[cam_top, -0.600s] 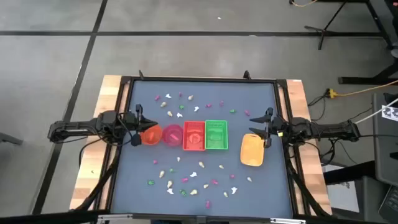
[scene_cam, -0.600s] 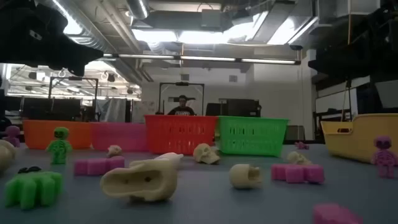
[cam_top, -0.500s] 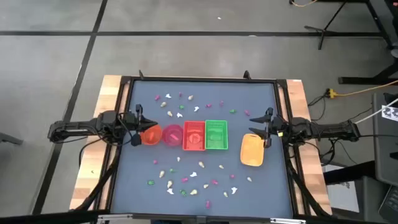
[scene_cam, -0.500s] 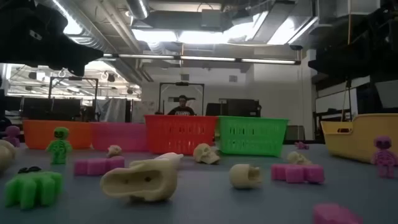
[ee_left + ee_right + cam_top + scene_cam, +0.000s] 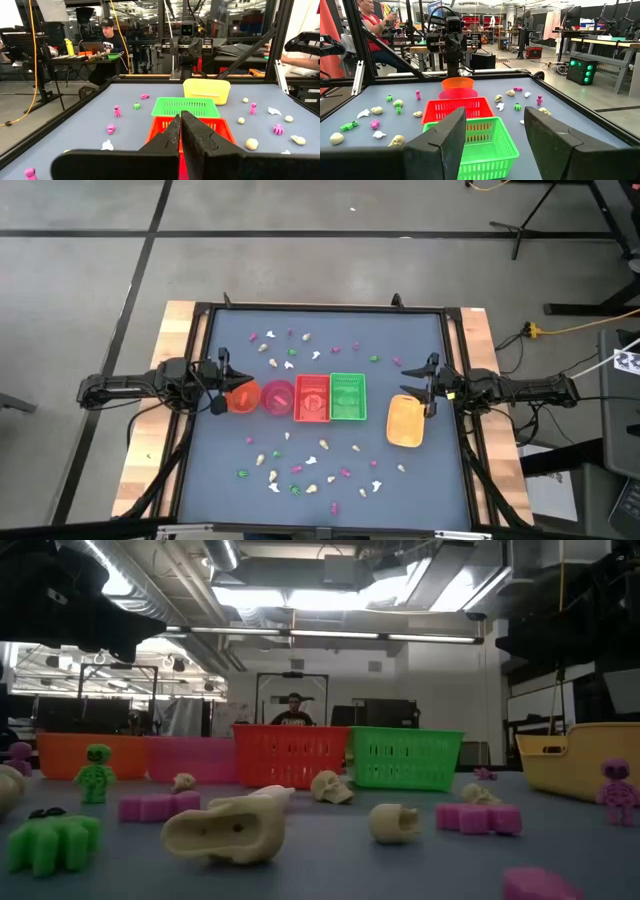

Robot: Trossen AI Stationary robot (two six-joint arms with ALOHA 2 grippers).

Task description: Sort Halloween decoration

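Note:
The Halloween decorations are tiny trinkets in pink, green, white and cream, lying in two scatters on the mat: a far group (image 5: 300, 345) and a near group (image 5: 305, 468). The low view shows a cream bone (image 5: 230, 825), a skull (image 5: 330, 785), a green skeleton (image 5: 96, 772) and pink blocks (image 5: 155, 806) close up. My left gripper (image 5: 228, 385) (image 5: 181, 131) hovers at the table's left side beside the orange bowl, shut. My right gripper (image 5: 425, 390) (image 5: 495, 132) hovers at the right side over the yellow tray's far end, open. Neither holds anything.
A row of containers crosses the table's middle: orange bowl (image 5: 242, 397), pink bowl (image 5: 278, 397), red basket (image 5: 312, 398), green basket (image 5: 347, 397), and a yellow tray (image 5: 404, 422) nearer the right. People sit at desks beyond the table. Bare mat lies between the scatters and the row.

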